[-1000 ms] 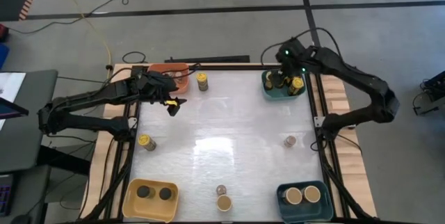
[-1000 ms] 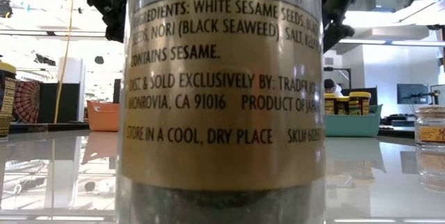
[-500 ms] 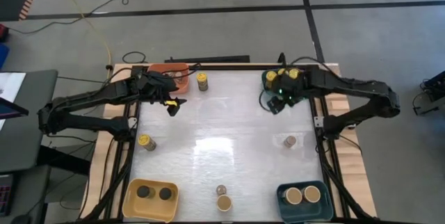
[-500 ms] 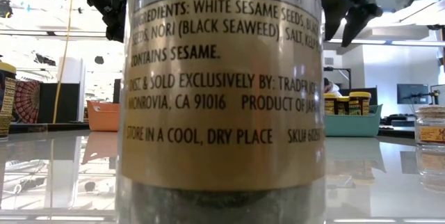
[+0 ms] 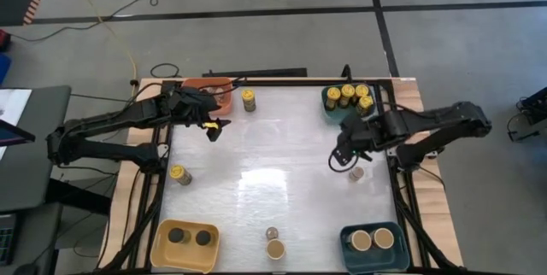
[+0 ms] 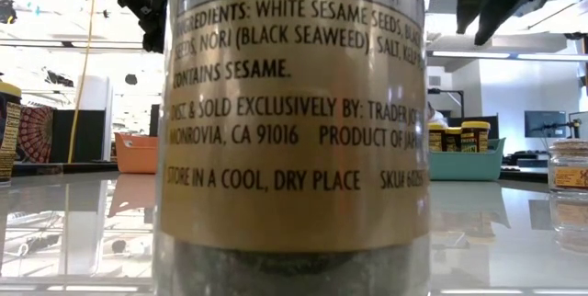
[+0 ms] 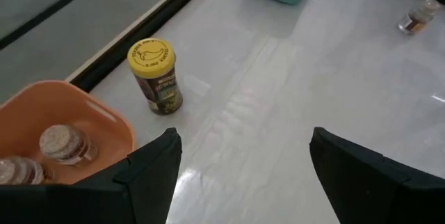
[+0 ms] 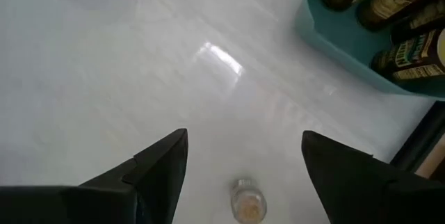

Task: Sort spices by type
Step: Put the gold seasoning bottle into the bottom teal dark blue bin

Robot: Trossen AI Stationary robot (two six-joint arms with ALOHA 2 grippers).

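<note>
Looking down from the high view, you are well past halfway. Take the orange bin point(image 5: 208, 84) as your landmark. It holds small grey-topped jars; how many you cannot count from here. Across the far edge from it, the teal bin point(image 5: 330, 107) holds four yellow-lidded jars point(image 5: 348, 92). Toward the near edge on the orange bin's side, the yellow bin point(image 5: 159, 243) holds two black-lidded jars point(image 5: 189, 237). In the corner opposite the orange bin, the dark teal bin point(image 5: 348, 255) holds two tan-lidded jars point(image 5: 372, 240).

Five jars wait on the tabletop point(image 5: 273, 151): a yellow-lidded one point(image 5: 248, 99) just beside the orange bin, another yellow-lidded one point(image 5: 178, 173) at the orange bin's side edge, a small grey-topped jar point(image 5: 355, 173) at the opposite edge, and a tan-lidded jar point(image 5: 274, 249) touching a small grey-topped one point(image 5: 271, 233) at the near edge.

Your left gripper point(image 5: 215, 128) hangs open and empty close to the orange bin. Your right gripper point(image 5: 342, 157) is open and empty, just beside the grey-topped jar at the far side.

From the low view, one big labelled jar point(image 6: 292, 130) blocks most of the tabletop.

From the left wrist, the left gripper point(image 7: 240, 158) faces the yellow-lidded jar point(image 7: 156, 76) next to the orange bin point(image 7: 97, 116).

From the right wrist, the right gripper point(image 8: 243, 161) brackets the grey-topped jar point(image 8: 245, 202), probably your next pick.
</note>
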